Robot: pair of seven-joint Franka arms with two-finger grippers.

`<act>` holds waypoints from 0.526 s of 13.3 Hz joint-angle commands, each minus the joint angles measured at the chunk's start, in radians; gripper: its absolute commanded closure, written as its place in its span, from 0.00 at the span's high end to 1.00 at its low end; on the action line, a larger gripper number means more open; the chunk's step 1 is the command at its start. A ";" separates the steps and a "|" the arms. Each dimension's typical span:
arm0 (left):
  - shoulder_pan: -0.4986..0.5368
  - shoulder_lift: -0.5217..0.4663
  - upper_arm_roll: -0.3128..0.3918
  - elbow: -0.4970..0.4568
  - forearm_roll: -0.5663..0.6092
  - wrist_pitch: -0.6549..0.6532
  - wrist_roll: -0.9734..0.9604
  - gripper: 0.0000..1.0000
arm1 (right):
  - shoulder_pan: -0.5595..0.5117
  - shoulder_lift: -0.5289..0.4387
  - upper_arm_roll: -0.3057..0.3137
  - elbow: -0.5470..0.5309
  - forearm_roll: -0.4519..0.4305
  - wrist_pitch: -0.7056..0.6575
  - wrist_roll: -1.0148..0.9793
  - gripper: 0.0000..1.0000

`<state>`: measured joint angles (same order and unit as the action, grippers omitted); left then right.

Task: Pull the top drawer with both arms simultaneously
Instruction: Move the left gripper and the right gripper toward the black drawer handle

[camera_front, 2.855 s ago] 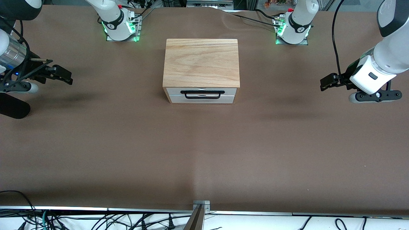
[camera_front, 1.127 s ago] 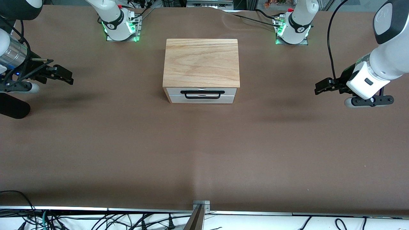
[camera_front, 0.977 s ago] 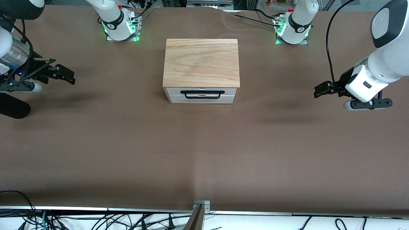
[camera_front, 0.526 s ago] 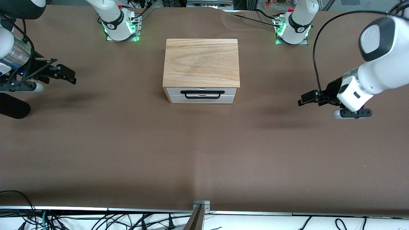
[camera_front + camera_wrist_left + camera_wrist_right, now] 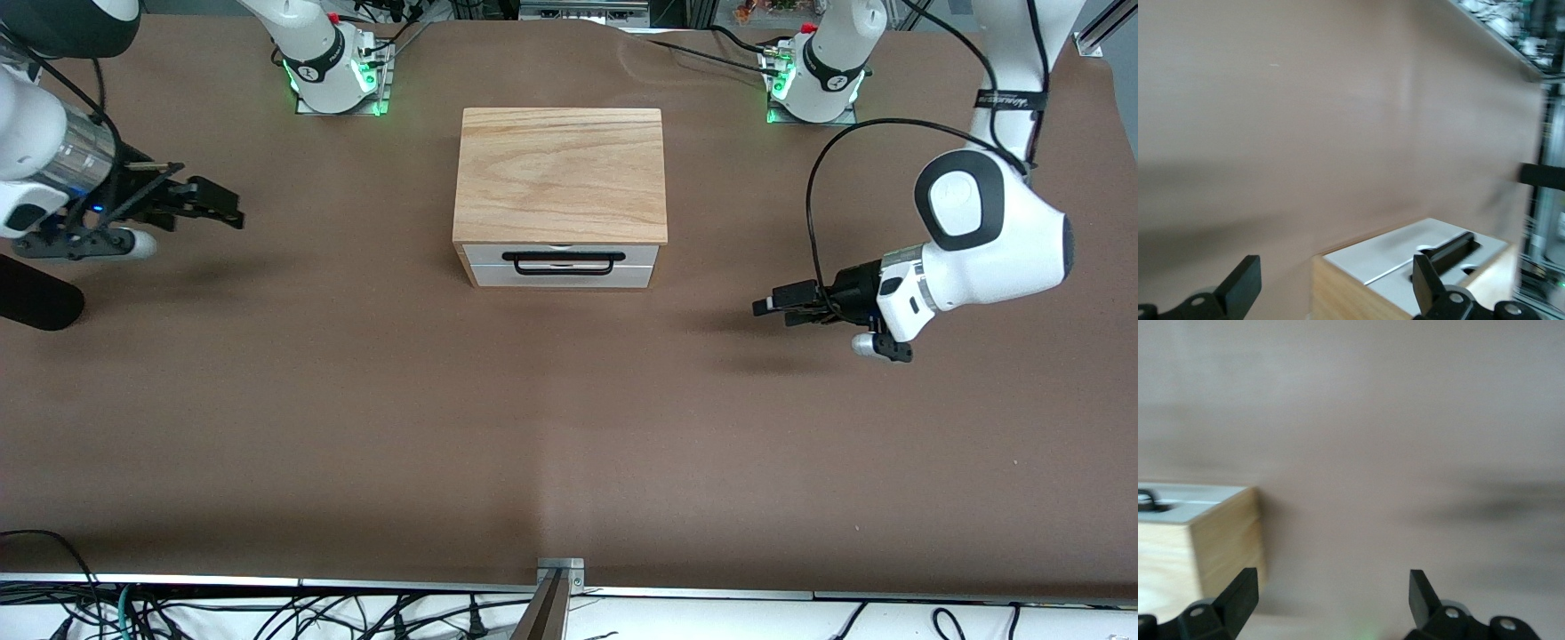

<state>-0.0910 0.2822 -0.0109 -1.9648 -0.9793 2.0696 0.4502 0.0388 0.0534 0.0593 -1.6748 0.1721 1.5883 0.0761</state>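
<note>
The top drawer (image 5: 498, 252) is shut in the oak cabinet (image 5: 560, 169) at mid-table; its white front carries a black wire handle (image 5: 562, 261). My left gripper (image 5: 770, 304) is open and empty, high over bare table off the cabinet's front corner at the left arm's end, apart from it. In the left wrist view the left gripper (image 5: 1335, 288) frames the cabinet's corner, with the handle (image 5: 1450, 248) showing. My right gripper (image 5: 228, 208) is open and empty over the table toward the right arm's end. In the right wrist view the right gripper (image 5: 1331, 593) faces bare table, with the cabinet at the left edge.
A second white drawer front (image 5: 498, 276) sits under the top one. The arm bases (image 5: 338, 76) (image 5: 813, 84) glow green at the table's back edge. Brown table surface (image 5: 569, 418) spreads all round the cabinet.
My left arm has swung down and in from the table's end toward the cabinet's front. My right gripper has crept a little toward the cabinet. The drawer has not moved.
</note>
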 commanded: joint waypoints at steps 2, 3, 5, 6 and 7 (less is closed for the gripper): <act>-0.001 0.064 0.000 -0.071 -0.270 -0.034 0.373 1.00 | -0.005 0.089 0.008 -0.019 0.173 0.002 -0.007 1.00; -0.001 0.096 0.000 -0.077 -0.316 -0.080 0.457 1.00 | -0.005 0.123 0.013 -0.019 0.261 0.015 -0.007 1.00; -0.001 0.146 0.000 -0.088 -0.416 -0.159 0.539 1.00 | -0.005 0.205 0.014 -0.016 0.497 0.016 -0.010 1.00; -0.001 0.167 0.000 -0.092 -0.491 -0.201 0.557 1.00 | -0.004 0.239 0.014 -0.017 0.573 0.018 -0.024 1.00; -0.004 0.190 0.000 -0.092 -0.546 -0.236 0.603 1.00 | -0.002 0.271 0.014 -0.019 0.610 0.021 -0.073 1.00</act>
<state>-0.0921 0.4423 -0.0133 -2.0536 -1.4298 1.8927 0.9712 0.0420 0.2708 0.0678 -1.7023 0.6920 1.6054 0.0563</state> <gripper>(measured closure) 0.000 0.000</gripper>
